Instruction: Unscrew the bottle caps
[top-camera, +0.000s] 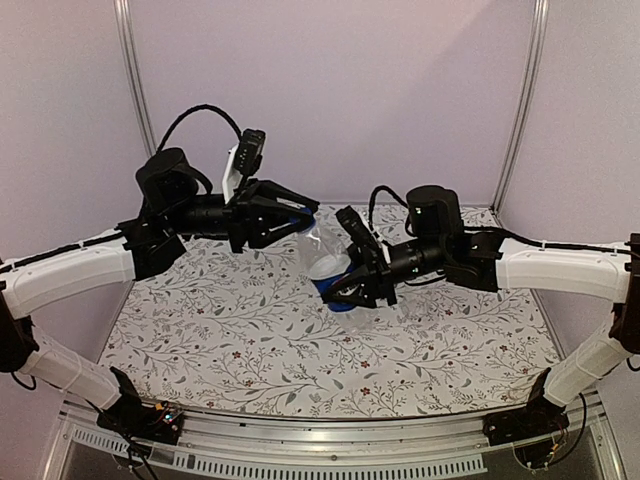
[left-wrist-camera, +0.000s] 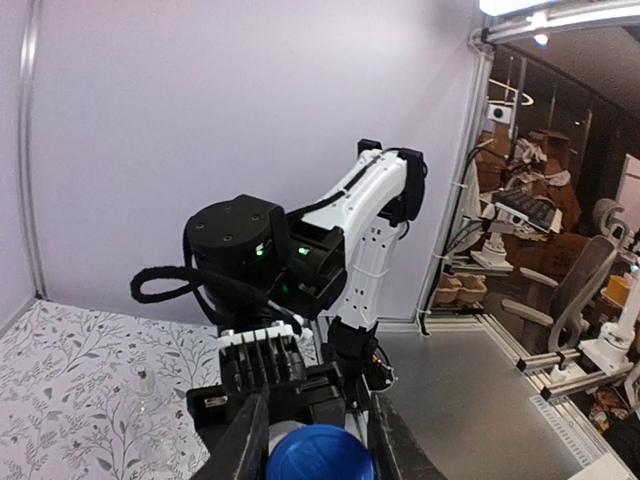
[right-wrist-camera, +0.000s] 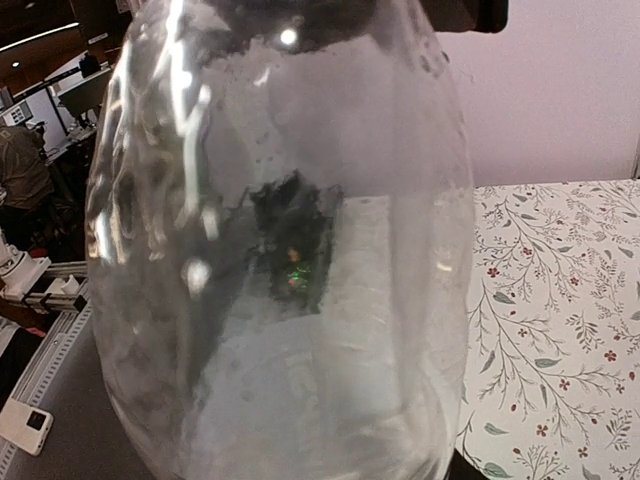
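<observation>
Lying under everything is the worktop (top-camera: 250, 340), a big flat cloth with little leaves and flowers on it. Two long white and black arms reach in over it. The left arm (top-camera: 70, 275) comes from the left edge and the right arm (top-camera: 560, 270) comes from the right edge, and they meet above the middle, a bit nearer the far edge. Between them is the bottle (top-camera: 318, 245), up in the air and not touching the worktop. It is clear, with a blue band round its lower part, and it is tilted so its top points toward the far left corner. In the right wrist view the bottle (right-wrist-camera: 300, 250) is so close that its shiny clear side fills more than half the picture. The right pincer (top-camera: 345, 290) is clenched round the lower part of the bottle, by the blue band. The left pincer (top-camera: 290, 215) is at the top end of the bottle. It is squeezing the blue cap (left-wrist-camera: 320, 455), which sits snug between its two black fingers (left-wrist-camera: 245, 440). I cannot tell if the cap is tight on the bottle or loose.
</observation>
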